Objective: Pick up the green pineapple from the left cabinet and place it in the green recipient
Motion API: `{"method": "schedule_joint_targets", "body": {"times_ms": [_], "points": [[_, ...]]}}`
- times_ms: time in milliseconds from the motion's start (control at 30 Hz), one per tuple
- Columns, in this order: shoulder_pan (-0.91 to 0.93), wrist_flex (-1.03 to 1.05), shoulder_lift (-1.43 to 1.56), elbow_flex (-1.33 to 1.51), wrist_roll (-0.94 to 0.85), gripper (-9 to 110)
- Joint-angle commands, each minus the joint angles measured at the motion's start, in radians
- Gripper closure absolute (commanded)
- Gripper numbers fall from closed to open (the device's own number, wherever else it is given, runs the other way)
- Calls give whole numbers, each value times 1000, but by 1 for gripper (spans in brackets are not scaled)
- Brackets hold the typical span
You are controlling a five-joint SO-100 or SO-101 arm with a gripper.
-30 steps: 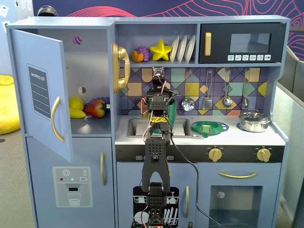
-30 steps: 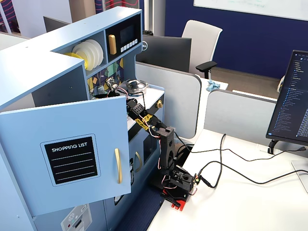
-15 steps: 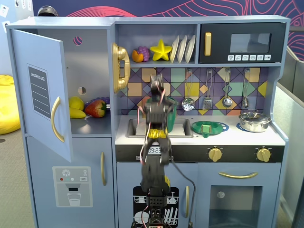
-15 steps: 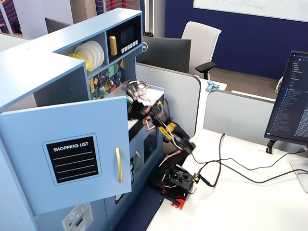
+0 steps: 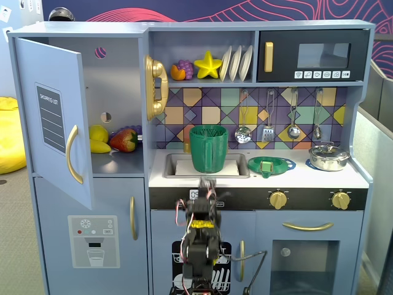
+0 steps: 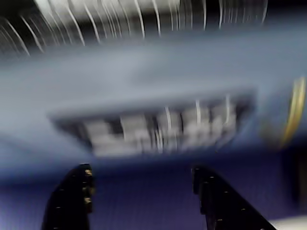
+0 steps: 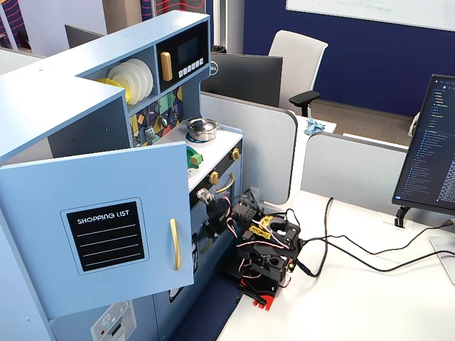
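The left cabinet's door (image 5: 54, 117) stands open; the same door fills the foreground in a fixed view (image 7: 106, 227). On its shelf lie a yellow lemon (image 5: 98, 132) and a red strawberry (image 5: 124, 140). No green pineapple shows in any view. The green recipient (image 5: 209, 147), a ribbed dark green cup, stands upright in the sink (image 5: 175, 165). My gripper (image 5: 209, 182) is raised in front of the counter edge, below the cup. In the blurred wrist view the gripper (image 6: 141, 168) is open, with nothing between the jaws.
A flat green strainer dish (image 5: 268, 165) and a steel pot (image 5: 328, 157) sit on the counter right of the sink. A black microwave (image 5: 313, 56) is at the upper right. The arm's base (image 7: 263, 270) stands on a white desk with trailing cables (image 7: 355, 249).
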Motion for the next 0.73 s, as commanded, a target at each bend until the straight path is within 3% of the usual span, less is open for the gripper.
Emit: {"method": "schedule_joint_targets", "body": {"times_ms": [0,467,700], "points": [[-34,83,110,91,89,90],[-86,453,241,155,163,90],[-28,615,242,155,-71,90]]}}
